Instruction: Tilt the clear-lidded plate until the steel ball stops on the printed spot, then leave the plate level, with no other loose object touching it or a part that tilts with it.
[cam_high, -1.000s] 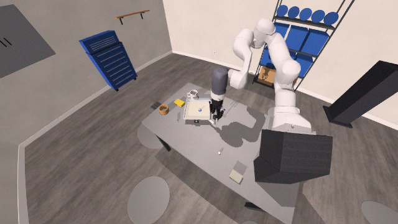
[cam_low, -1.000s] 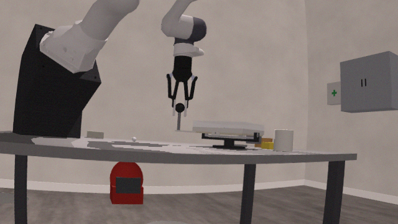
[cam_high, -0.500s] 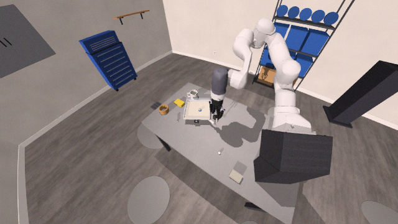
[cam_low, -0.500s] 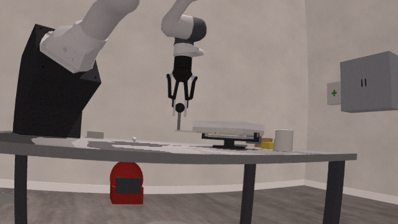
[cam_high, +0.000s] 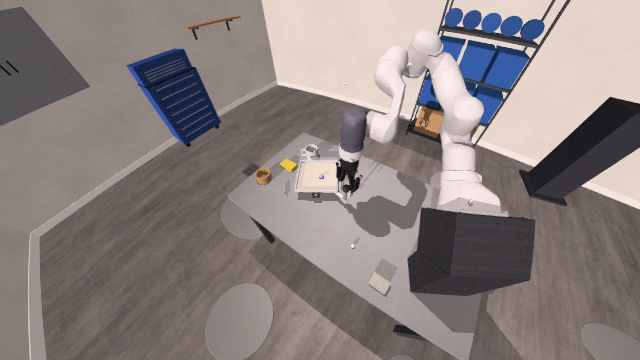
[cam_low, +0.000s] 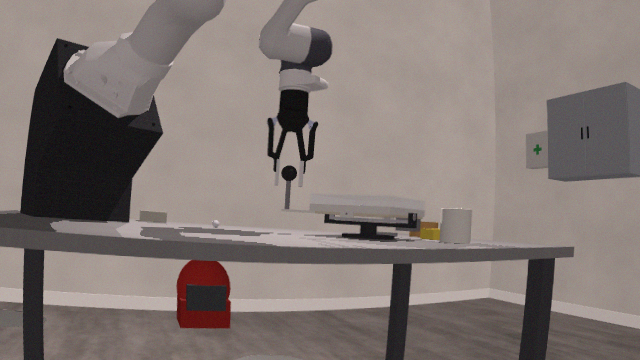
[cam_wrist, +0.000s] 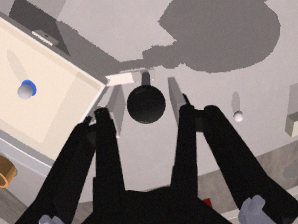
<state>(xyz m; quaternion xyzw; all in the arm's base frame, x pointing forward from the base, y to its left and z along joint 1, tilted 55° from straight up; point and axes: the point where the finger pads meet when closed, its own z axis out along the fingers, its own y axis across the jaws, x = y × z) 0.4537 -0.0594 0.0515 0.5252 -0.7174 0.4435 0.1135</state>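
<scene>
The cream plate (cam_high: 317, 175) with its clear lid rests on a black stand and looks about level in the side view (cam_low: 366, 204). The steel ball (cam_wrist: 27, 88) lies at the blue printed spot (cam_high: 321, 176). A black round knob (cam_low: 289, 173) on a thin upright rod stands at the plate's near edge. My gripper (cam_low: 288, 180) hangs straight above it, with one finger on each side of the knob (cam_wrist: 145, 104). The fingers stand slightly apart from the knob, with small gaps showing in the wrist view, so the gripper is open.
A white mug (cam_low: 455, 225), a yellow block (cam_high: 288, 165) and an orange ring (cam_high: 265, 178) stand beyond the plate. A small white ball (cam_high: 352, 245) and a beige block (cam_high: 379, 283) lie farther along the table. A large black box (cam_high: 470, 250) stands by the arm's base.
</scene>
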